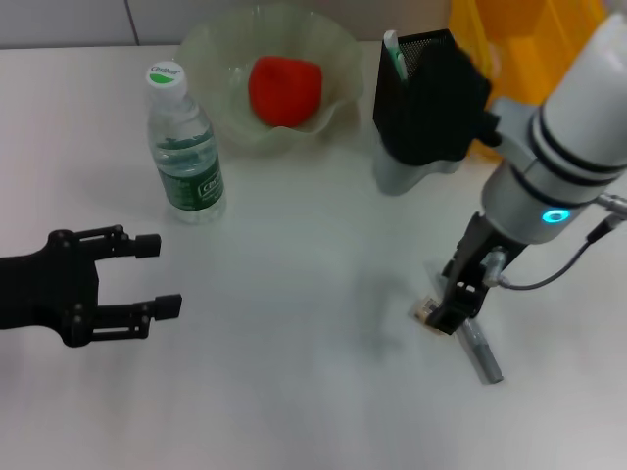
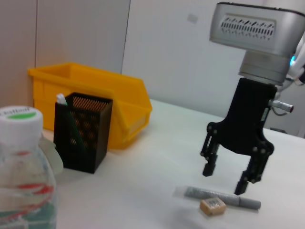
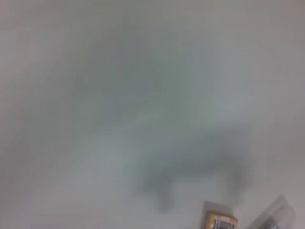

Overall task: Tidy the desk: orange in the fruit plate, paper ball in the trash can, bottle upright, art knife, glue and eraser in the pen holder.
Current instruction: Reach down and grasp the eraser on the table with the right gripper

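Right now the right claw [image 2: 228,179] hangs with its jaws spread just above the glue [image 2: 218,197] and eraser [image 2: 212,206], which lie touching on the counter [image 1: 294,372]. Off to the left, the left claw [image 1: 162,275] sits wide, holding nothing, near the upright bottle [image 1: 183,147].

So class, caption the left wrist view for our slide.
Right gripper hovers open above the glue and eraser on the desk.
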Motion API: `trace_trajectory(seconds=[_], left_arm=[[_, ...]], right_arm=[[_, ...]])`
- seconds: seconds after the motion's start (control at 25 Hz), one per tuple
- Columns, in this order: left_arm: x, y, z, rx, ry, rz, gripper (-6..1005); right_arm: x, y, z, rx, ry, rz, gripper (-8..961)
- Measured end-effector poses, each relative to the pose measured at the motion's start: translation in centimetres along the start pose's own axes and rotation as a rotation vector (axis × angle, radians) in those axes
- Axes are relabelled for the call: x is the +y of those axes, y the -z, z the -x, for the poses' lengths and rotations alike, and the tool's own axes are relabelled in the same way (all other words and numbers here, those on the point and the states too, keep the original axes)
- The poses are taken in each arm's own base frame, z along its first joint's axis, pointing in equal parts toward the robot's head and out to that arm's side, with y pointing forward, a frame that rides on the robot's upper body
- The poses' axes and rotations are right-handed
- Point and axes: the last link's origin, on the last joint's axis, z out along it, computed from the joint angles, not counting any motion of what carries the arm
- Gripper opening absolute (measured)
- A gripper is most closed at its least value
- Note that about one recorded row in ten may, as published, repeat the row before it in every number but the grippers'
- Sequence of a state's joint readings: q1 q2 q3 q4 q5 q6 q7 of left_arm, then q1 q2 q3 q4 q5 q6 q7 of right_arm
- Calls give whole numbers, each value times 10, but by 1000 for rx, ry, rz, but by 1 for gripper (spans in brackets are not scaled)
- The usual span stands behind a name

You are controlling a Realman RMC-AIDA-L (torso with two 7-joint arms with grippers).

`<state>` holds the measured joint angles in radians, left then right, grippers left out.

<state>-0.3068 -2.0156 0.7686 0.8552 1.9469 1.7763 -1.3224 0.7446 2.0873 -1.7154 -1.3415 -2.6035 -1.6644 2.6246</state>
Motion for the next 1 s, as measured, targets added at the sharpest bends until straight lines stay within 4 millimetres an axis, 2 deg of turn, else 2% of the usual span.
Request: trace_trajectory(seconds=[0.24,0.56,1.0], left_arm=[[0,-1,4,-11,15,-6,785],[-1,-1,4,-11,15,-14,785],[-2,-4,4,-10,13,-22,785]], right_arm=[[-5,-16,8,-8,-9,5,630],[-4,-28,9,14,-4,18,625],[-6,-32,10,23,-16,13,624]])
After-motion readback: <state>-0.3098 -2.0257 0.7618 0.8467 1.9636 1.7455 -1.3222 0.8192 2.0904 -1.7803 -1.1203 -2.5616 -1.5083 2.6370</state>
